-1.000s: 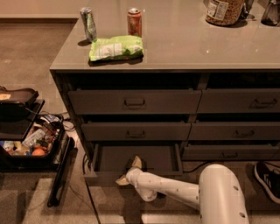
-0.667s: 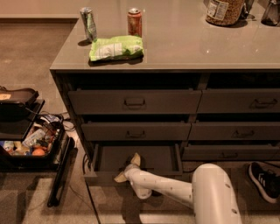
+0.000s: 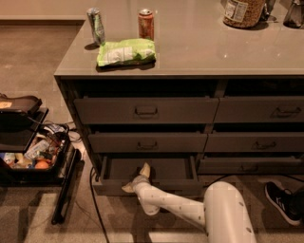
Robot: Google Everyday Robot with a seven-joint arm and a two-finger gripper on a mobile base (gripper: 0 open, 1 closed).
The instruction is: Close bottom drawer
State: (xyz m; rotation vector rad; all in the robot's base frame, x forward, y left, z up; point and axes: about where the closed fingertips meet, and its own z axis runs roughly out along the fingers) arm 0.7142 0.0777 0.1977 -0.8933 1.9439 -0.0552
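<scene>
Down at six o'clock, beneath the counter, the bottom drawer stands pulled out. My claw sits at its front lip, released, fingers spread: one tip points to one o'clock, the other to eight.

It looks like an office kitchenette or break area. A long grey bench fills the upper frame, with snacks on top: two drink cans, a green chip bag and a jar at the top right. Below it are rows of plain grey drawers with loop handles. The floor is brown carpet. At the left edge sits a black bin of packaged snacks. Low in the centre, the gripper is at the open bottom drawer, fingers spread.
</scene>
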